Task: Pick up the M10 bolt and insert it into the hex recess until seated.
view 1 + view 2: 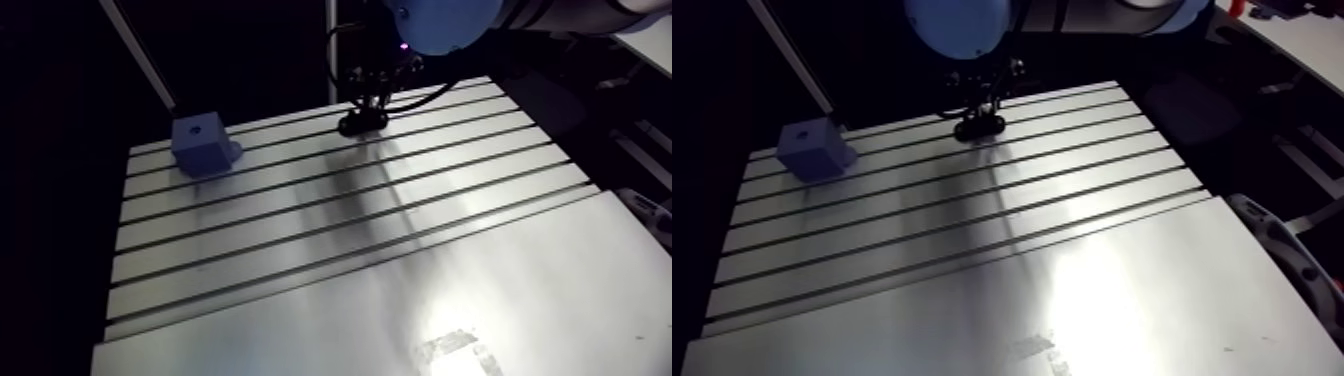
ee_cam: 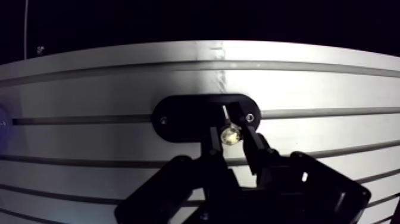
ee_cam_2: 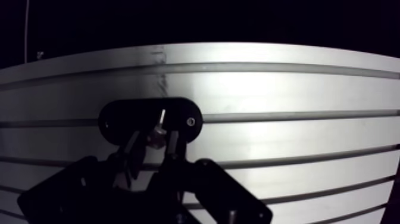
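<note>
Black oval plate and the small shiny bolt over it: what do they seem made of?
The black oval plate looks matte, without glare: probably plastic, perhaps painted metal. The bolt glints brightly: likely bare or plated metal.

The gripper has its two fingers clamped on a small shiny bolt, held between them just short of their tips. Fingers and bolt stand over a black oval plate, closer to one of its rounded ends than the other. The plate lies across one slot of the aluminium table, with a small screw at each end.
</note>
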Controlling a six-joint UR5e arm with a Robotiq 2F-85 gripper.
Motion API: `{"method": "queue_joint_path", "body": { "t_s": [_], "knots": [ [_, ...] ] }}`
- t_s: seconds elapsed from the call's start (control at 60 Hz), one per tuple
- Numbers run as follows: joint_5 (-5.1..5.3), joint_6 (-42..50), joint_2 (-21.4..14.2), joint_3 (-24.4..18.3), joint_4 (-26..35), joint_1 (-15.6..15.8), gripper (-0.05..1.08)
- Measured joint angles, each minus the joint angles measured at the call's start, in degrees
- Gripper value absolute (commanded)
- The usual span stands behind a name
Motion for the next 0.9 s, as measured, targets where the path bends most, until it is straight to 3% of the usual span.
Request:
{"method": "queue_joint_path", "body": {
  "t_s": [0.9],
  "knots": [
    [-0.03, 0.0, 0.0, 0.1, 0.0, 0.1, 0.72]
  ]
}}
